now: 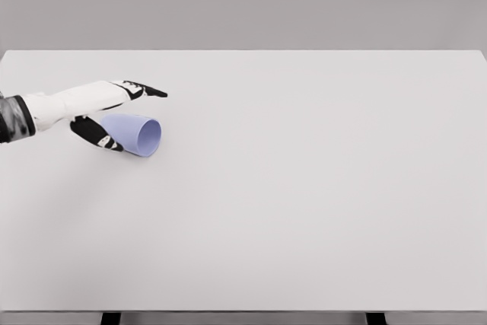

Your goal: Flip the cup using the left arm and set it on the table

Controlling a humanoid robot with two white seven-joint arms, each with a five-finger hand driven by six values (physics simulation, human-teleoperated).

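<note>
Cup (137, 134): pale lavender-blue, lying on its side on the table's left part, its open mouth facing right and a little toward me, its base end pointing left toward my arm
My left hand (114, 116): coming in from the left edge on a white forearm, black-and-white fingers spread around the cup's base end; I am reaching with it rather than resting it
Upper fingers (144, 90): stretching out to the right beyond the cup's far side, pointing nearly straight, apart from the cup's wall as far as I can see
Lower finger (97, 134): the thumb or another finger, I am not able to say which, lying along the near-left side of the cup, right against it or just beside it
Hold: I am bracketing the cup between wide-open fingers; I am not seeing them closed on it, and whether any pad is truly touching is too small to tell
Table (304, 188): plain white, filling most of the view, grey wall behind it
</note>
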